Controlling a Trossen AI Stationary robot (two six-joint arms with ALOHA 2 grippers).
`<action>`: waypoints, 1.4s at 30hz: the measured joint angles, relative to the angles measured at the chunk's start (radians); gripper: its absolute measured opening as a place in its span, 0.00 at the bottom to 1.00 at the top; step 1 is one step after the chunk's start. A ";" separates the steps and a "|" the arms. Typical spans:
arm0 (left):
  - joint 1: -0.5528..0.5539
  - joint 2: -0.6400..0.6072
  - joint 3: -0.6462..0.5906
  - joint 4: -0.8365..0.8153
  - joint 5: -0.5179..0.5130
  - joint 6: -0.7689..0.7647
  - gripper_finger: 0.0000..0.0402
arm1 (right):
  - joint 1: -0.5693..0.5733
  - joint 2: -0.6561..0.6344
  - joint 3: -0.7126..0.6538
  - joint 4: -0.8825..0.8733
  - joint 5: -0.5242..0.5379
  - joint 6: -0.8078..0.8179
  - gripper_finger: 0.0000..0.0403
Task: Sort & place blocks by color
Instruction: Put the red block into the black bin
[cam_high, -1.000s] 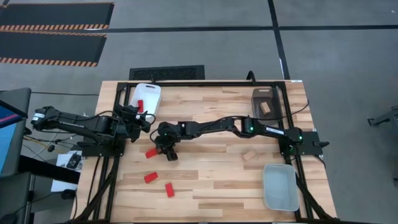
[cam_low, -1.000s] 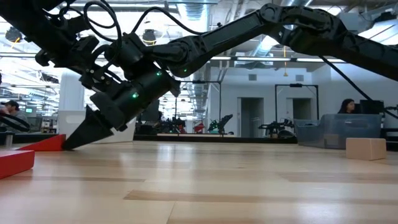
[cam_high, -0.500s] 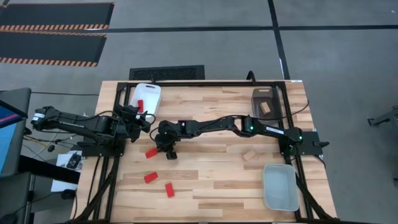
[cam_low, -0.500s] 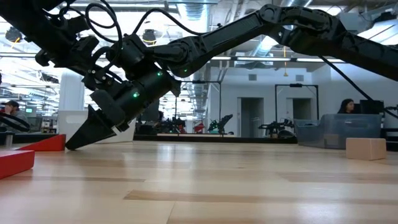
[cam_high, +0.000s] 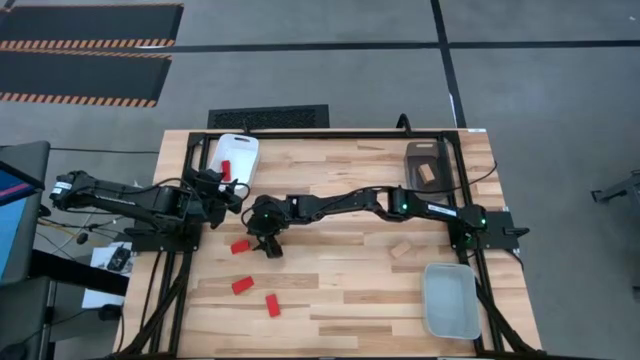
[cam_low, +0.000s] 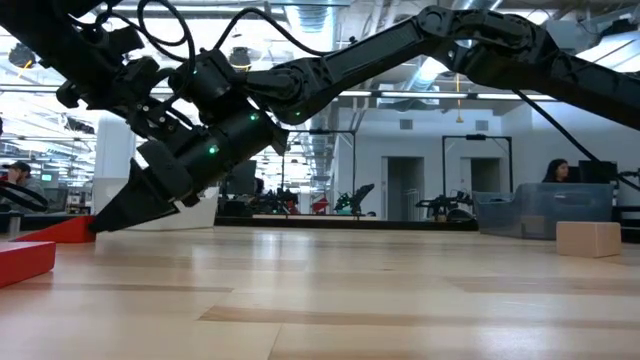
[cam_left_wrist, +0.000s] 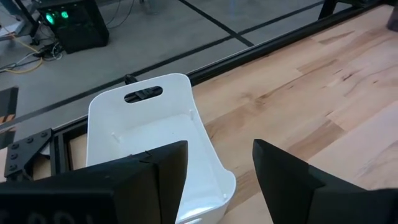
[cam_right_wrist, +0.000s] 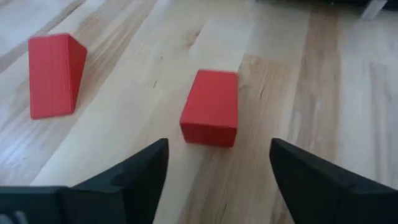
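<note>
My right gripper (cam_right_wrist: 217, 171) is open and reaches low across the table to a red block (cam_right_wrist: 210, 116), which lies flat just ahead of its fingertips, between their lines. The high view shows that gripper (cam_high: 266, 244) beside the block (cam_high: 240, 246). A second red block (cam_right_wrist: 55, 74) lies farther off, and a third (cam_high: 272, 305) lies near it. One red block (cam_high: 226, 168) sits in the white tray (cam_high: 240, 150). A bare wood block (cam_high: 402, 249) lies on the table, and another (cam_high: 427, 172) is in the brown tray. My left gripper (cam_left_wrist: 217, 180) hangs open over the white tray (cam_left_wrist: 143, 143).
A clear tray (cam_high: 450, 300) stands at the table's near right corner and a brown tray (cam_high: 425, 160) at the far right. The black frame rails run along both sides of the table. People sit in the room beyond, one at the right (cam_low: 556, 175).
My right gripper has barely moved, staying low over the wood, and its fingertips are still close to the red block. The left arm has kept still.
</note>
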 joint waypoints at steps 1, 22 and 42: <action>0.000 0.000 0.000 0.000 0.000 0.000 0.43 | 0.003 0.000 0.000 -0.002 -0.001 -0.001 0.79; 0.000 0.024 0.000 0.010 0.009 -0.003 0.43 | 0.074 0.060 0.001 0.264 0.108 -0.049 0.81; 0.000 0.144 0.000 0.078 0.009 0.045 0.43 | 0.037 0.060 0.001 0.227 0.062 0.022 0.79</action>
